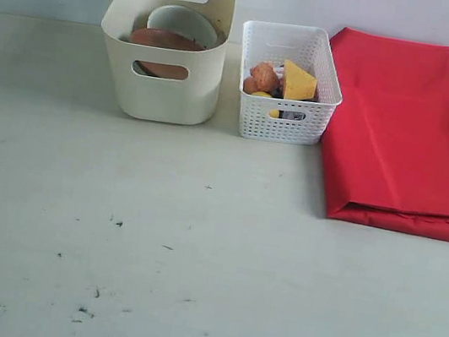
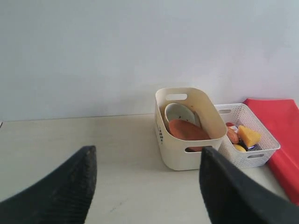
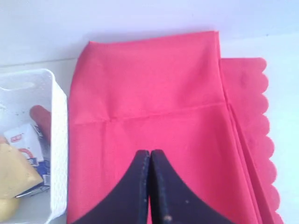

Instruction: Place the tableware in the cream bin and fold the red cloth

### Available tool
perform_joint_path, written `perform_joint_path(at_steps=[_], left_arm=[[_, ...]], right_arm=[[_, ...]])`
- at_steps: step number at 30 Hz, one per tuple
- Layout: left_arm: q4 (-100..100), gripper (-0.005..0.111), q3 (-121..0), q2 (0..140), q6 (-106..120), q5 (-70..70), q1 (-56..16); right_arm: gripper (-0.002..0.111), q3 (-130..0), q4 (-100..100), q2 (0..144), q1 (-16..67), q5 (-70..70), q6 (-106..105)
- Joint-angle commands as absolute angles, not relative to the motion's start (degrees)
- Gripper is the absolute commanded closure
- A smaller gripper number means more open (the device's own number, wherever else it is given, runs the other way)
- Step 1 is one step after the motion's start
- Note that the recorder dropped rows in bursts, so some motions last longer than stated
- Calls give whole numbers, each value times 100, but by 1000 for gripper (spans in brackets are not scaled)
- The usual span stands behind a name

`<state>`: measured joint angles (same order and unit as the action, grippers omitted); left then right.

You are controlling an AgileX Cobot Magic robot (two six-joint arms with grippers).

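Note:
The cream bin stands at the back left with the round brown plate and the pale speckled bowl inside; the other tableware is hidden. The same cream bin with the plate and bowl shows in the left wrist view. The red cloth lies folded at the back right, a scalloped edge sticking out. My left gripper is open and holds nothing, well short of the bin. Above the folded red cloth my right gripper is shut with nothing in it. Neither arm shows in the exterior view.
A white lattice basket with cheese and other food stands between bin and cloth. The wrist view shows the same basket holding the milk carton. Dark scuff marks spot the near tabletop. A pale wall runs behind.

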<state>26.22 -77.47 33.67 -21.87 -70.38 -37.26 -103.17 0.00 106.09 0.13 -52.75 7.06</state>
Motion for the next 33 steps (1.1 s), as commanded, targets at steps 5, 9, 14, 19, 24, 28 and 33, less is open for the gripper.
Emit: perform_joint_path(at_steps=[5, 9, 14, 19, 24, 28, 33], left_arm=[[2660, 45, -7735, 3337, -2151, -6996, -3709], [2634, 45, -7735, 3337, -2151, -6996, -3709], [2565, 45, -7388, 3337, -2066, -6485, -3709], [2104, 45, -6719, 3337, -1681, -5466, -3709], [1935, 45, -6036, 3337, -1529, -4335, -3709], [1935, 45, -5726, 3337, -1529, -4096, -3709], [1935, 45, -5526, 3337, -1529, -3892, -3709]], right_arm=[[108, -10340, -105, 9116, 21, -5650, 608], [108, -10303, -105, 8400, 21, -5794, 478], [108, -9724, -105, 7067, 21, -5760, 296], [108, -8740, -129, 5602, 21, -5433, 96], [108, -7378, -153, 3904, 21, -4703, -448], [108, -6509, -82, 3023, 21, -4314, -623], [108, -5505, 0, 2411, 21, -3924, -632]])
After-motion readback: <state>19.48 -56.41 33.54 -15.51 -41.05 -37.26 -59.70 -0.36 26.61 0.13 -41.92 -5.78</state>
